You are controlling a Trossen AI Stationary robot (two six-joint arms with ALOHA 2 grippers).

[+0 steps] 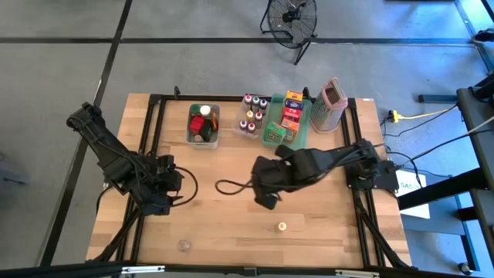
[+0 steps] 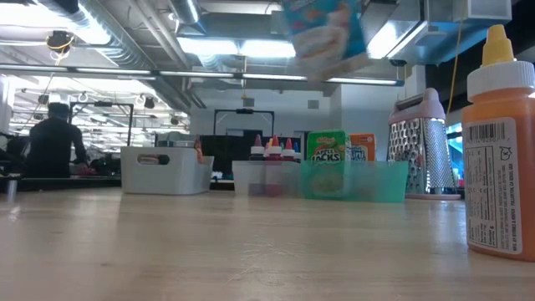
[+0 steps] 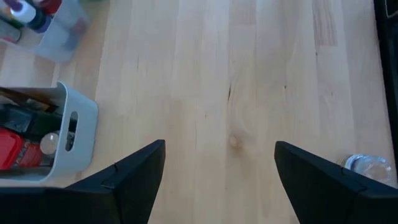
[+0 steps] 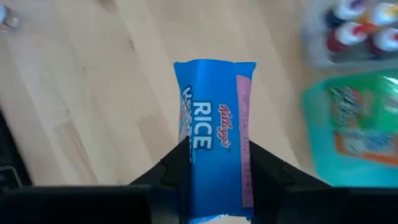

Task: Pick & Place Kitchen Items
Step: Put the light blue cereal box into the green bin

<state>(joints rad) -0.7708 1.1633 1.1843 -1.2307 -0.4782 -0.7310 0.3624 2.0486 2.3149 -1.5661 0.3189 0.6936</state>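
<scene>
My right gripper (image 4: 217, 158) is shut on a blue Rice Krispies box (image 4: 214, 106), high above the middle of the table; the low view shows the box (image 2: 322, 33) near its top edge. In the high view the gripper (image 1: 266, 197) hides the box. My left gripper (image 3: 221, 152) hangs open over bare wood at the table's left (image 1: 171, 193). A small orange bottle (image 2: 500, 142) stands upright on its base near the front edge (image 1: 282, 227). A small clear jar (image 1: 184, 245) stands at the front left. My right gripper pinches the blue box between its two fingers (image 4: 177, 171), at the end of the box nearest the wrist (image 4: 214, 180). The fingers point steeply down and lie along the box, whose free end juts out past the fingertips. The box is lifted clear of the table.
Along the far edge stand a grey bin (image 1: 203, 137) with items, a clear bin (image 1: 252, 114) of small bottles, a green tray (image 1: 302, 131) with food boxes and a box grater (image 1: 330, 104). A black cable loop (image 1: 228, 187) sticks out from my right gripper above the table. A person (image 2: 50, 138) stands in the room behind.
</scene>
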